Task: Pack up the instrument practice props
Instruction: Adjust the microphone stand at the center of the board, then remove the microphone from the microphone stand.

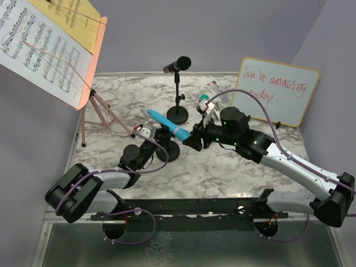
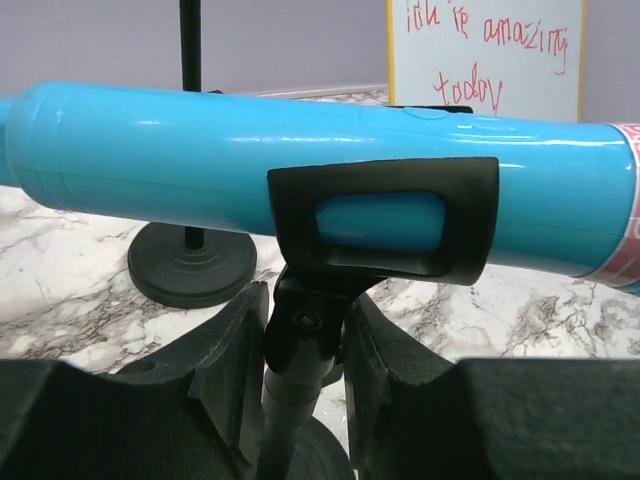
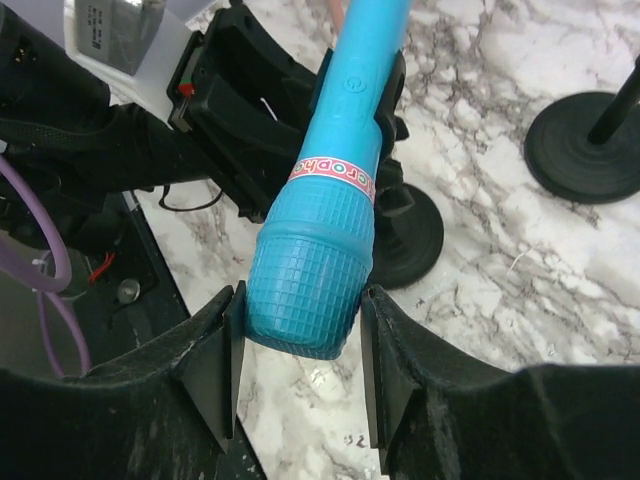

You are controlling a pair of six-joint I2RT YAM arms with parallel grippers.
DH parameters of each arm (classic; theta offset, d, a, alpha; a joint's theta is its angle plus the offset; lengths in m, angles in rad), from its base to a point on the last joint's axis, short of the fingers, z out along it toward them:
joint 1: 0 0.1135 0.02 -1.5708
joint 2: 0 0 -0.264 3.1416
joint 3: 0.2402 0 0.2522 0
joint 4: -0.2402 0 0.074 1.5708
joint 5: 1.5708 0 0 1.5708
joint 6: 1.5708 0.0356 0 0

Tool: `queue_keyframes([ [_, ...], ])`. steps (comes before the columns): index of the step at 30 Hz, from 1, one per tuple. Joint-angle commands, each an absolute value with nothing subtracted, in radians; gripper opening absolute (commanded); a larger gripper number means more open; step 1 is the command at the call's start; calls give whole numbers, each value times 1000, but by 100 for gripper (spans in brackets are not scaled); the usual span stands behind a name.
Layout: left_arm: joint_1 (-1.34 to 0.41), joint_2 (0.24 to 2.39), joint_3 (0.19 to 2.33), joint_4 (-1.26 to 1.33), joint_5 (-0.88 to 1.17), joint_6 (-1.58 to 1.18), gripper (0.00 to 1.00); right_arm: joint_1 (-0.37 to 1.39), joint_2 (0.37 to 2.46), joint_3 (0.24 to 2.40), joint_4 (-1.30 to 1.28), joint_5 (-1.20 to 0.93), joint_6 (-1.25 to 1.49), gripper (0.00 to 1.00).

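Note:
The blue microphone [image 1: 166, 122] [image 2: 200, 160] [image 3: 345, 150] lies across the black clip [image 2: 470, 220] on top of the near mic pole [image 2: 290, 400]. That pole's round base [image 1: 168, 152] [image 3: 415, 240] stands on the marble table. My left gripper [image 1: 158, 137] [image 2: 305, 310] is shut on this pole just under the clip. My right gripper [image 1: 192, 138] [image 3: 300, 320] is open around the microphone's gridded head. Behind them, the black microphone [image 1: 177, 64] sits on its own pole and base [image 1: 177, 115] [image 2: 190, 265] [image 3: 585, 150]. The pink music rack [image 1: 94, 55] holds sheet-music pages [image 1: 39, 44] at far left.
A wood-framed whiteboard [image 1: 275, 92] [image 2: 485, 60] with red writing leans at the back right. Small items, one of them green [image 1: 204, 98], lie beside it. The rack's tripod legs [image 1: 100, 114] stand at the table's left edge. Grey walls close in the back and both sides.

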State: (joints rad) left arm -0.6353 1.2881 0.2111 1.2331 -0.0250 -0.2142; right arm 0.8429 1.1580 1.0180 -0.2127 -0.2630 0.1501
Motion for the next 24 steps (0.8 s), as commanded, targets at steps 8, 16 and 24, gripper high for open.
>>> queue_keyframes([
  [8,-625,1262,193,1218,-9,-158,4,849,1251,1293,-604,-187,224,80],
  [16,-625,1262,198,1211,36,-140,4,850,1475,1577,-757,-225,170,81],
  [24,-626,1266,208,1198,54,-138,4,848,1629,1696,-823,-283,141,72],
])
